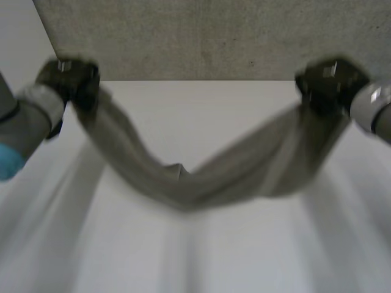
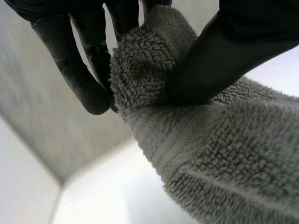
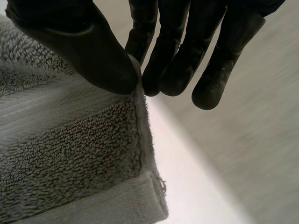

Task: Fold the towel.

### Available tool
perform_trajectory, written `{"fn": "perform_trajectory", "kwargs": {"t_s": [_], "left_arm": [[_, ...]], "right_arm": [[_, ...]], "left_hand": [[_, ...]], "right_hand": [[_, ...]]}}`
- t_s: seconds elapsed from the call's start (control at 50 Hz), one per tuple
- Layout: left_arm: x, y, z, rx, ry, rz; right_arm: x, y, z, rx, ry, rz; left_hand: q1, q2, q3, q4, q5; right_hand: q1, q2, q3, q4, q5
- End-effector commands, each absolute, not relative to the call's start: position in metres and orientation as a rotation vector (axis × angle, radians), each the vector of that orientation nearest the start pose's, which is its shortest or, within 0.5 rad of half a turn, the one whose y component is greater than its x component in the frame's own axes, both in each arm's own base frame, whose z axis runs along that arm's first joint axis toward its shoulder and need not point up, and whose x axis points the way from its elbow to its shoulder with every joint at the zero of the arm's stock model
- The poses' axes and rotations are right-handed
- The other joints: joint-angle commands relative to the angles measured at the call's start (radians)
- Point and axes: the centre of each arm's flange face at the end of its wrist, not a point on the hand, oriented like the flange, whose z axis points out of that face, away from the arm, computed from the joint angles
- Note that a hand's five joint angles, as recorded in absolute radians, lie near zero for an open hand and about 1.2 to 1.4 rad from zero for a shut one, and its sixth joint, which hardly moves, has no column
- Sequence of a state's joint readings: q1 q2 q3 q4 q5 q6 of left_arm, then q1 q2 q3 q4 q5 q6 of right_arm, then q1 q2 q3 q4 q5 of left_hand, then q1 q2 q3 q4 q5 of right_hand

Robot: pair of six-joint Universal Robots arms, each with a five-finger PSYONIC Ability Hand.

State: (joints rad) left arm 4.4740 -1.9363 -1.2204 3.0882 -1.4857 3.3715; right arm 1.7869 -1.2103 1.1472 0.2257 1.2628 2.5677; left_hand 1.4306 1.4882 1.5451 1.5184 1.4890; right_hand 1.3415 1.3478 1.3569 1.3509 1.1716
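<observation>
While the left hand [image 1: 70, 76] and right hand [image 1: 330, 82] each pinch an end, the grey terry towel [image 1: 183, 183] sags soft and limp above the table, so corner grips seem best.

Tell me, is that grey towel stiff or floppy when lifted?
Probably floppy: the towel sags deeply between the left hand and right hand. Its looped pile likely resists slipping, since pinches at its ends hold it. Looks thick, so perhaps weighty.
</observation>
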Motion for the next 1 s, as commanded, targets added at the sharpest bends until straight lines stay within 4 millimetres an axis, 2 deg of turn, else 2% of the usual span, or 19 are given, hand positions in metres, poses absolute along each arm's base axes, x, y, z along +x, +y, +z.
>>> {"fn": "perform_trajectory", "kwargs": {"t_s": [0.02, 0.04, 0.08, 0.16, 0.2, 0.22, 0.26, 0.28, 0.32, 0.34, 0.36, 0.38, 0.4, 0.44, 0.52, 0.62, 0.76, 0.9, 1.0], "left_arm": [[-0.242, -0.334, 0.393, 0.403, 1.91, -2.767], [-0.236, -0.326, 0.411, 0.337, 1.855, -2.85], [-0.233, -0.32, 0.417, 0.302, 1.853, -2.882], [-0.233, -0.32, 0.4, 0.294, 1.945, -2.841], [-0.233, -0.321, 0.373, 0.305, 2.063, -2.747], [-0.233, -0.321, 0.373, 0.305, 2.063, -2.746], [-0.234, -0.325, 0.331, 0.318, 2.233, -2.594], [-0.234, -0.325, 0.33, 0.319, 2.234, -2.593], [-0.233, -0.328, 0.282, 0.326, 2.41, -2.402], [-0.233, -0.328, 0.281, 0.326, 2.411, -2.401], [-0.232, -0.327, 0.257, 0.328, 2.495, -2.298], [-0.231, -0.325, 0.236, 0.331, 2.57, -2.201], [-0.231, -0.325, 0.236, 0.331, 2.571, -2.2], [-0.225, -0.32, 0.201, 0.338, 2.688, -2.007], [-0.213, -0.316, 0.185, 0.334, 2.73, -1.878], [-0.197, -0.314, 0.179, 0.34, 2.713, -1.8], [-0.159, -0.31, 0.221, 0.25, 2.558, -1.899], [-0.15, -0.29, 0.246, 0.263, 2.483, -1.965], [-0.152, -0.279, 0.243, 0.329, 2.497, -1.96]], "right_arm": [[0.246, -0.319, 0.39, -0.91, 1.604, -2.55], [0.246, -0.319, 0.39, -0.909, 1.603, -2.551], [0.245, -0.313, 0.39, -0.914, 1.613, -2.541], [0.245, -0.309, 0.359, -0.959, 1.734, -2.424], [0.244, -0.307, 0.347, -0.976, 1.789, -2.366], [0.244, -0.305, 0.335, -0.995, 1.84, -2.302], [0.244, -0.304, 0.321, -1.012, 1.898, -2.238], [0.244, -0.305, 0.305, -1.028, 1.96, -2.165], [0.244, -0.305, 0.289, -1.05, 2.02, -2.091], [0.245, -0.304, 0.273, -1.079, 2.08, -2.012], [0.245, -0.304, 0.273, -1.08, 2.08, -2.011], [0.244, -0.302, 0.254, -1.124, 2.155, -1.911], [0.243, -0.298, 0.235, -1.185, 2.222, -1.8], [0.241, -0.294, 0.219, -1.25, 2.278, -1.698], [0.233, -0.282, 0.189, -1.406, 2.376, -1.461], [0.226, -0.275, 0.197, -1.424, 2.385, -1.467], [0.204, -0.269, 0.229, -1.356, 2.395, -1.593], [0.194, -0.247, 0.254, -1.332, 2.364, -1.571], [0.192, -0.24, 0.256, -1.331, 2.344, -1.532]], "left_hand": [[-0.034, -0.092, -0.149, -0.122, -0.267], [-0.034, -0.092, -0.149, -0.122, -0.267], [-0.034, -0.092, -0.149, -0.122, -0.267], [-0.034, -0.092, -0.149, -0.122, -0.267], [-0.034, -0.092, -0.149, -0.122, -0.267], [-0.034, -0.092, -0.149, -0.122, -0.267], [-0.034, -0.092, -0.149, -0.122, -0.267], [-0.034, -0.092, -0.149, -0.122, -0.267], [-0.034, -0.092, -0.149, -0.122, -0.267], [-0.034, -0.092, -0.149, -0.122, -0.267], [-0.034, -0.092, -0.149, -0.122, -0.267], [-0.034, -0.092, -0.149, -0.122, -0.267], [-0.034, -0.092, -0.149, -0.122, -0.267], [-0.034, -0.092, -0.149, -0.122, -0.267], [-0.034, -0.092, -0.149, -0.122, -0.267], [-0.034, -0.092, -0.149, -0.122, -0.267], [-0.034, -0.092, -0.149, -0.122, -0.267], [-0.034, -0.092, -0.149, -0.122, -0.267], [-0.034, -0.092, -0.149, -0.122, -0.267]], "right_hand": [[0.055, 0.048, 0.039, 0.045, 0.05], [0.055, 0.048, 0.039, 0.045, 0.05], [0.055, 0.048, 0.039, 0.045, 0.05], [0.055, 0.048, 0.039, 0.045, 0.05], [0.055, 0.048, 0.039, 0.045, 0.05], [0.055, 0.048, 0.039, 0.045, 0.05], [0.055, 0.048, 0.039, 0.045, 0.05], [0.055, 0.048, 0.039, 0.045, 0.05], [0.055, 0.048, 0.039, 0.045, 0.05], [0.055, 0.048, 0.039, 0.045, 0.05], [0.055, 0.048, 0.039, 0.045, 0.05], [0.055, 0.048, 0.039, 0.045, 0.05], [0.055, 0.048, 0.039, 0.045, 0.05], [0.055, 0.048, 0.039, 0.045, 0.05], [0.055, 0.048, 0.039, 0.045, 0.05], [0.055, 0.048, 0.039, 0.045, 0.05], [0.055, 0.048, 0.039, 0.045, 0.05], [0.055, 0.048, 0.039, 0.045, 0.05], [0.055, 0.048, 0.039, 0.045, 0.05]]}}
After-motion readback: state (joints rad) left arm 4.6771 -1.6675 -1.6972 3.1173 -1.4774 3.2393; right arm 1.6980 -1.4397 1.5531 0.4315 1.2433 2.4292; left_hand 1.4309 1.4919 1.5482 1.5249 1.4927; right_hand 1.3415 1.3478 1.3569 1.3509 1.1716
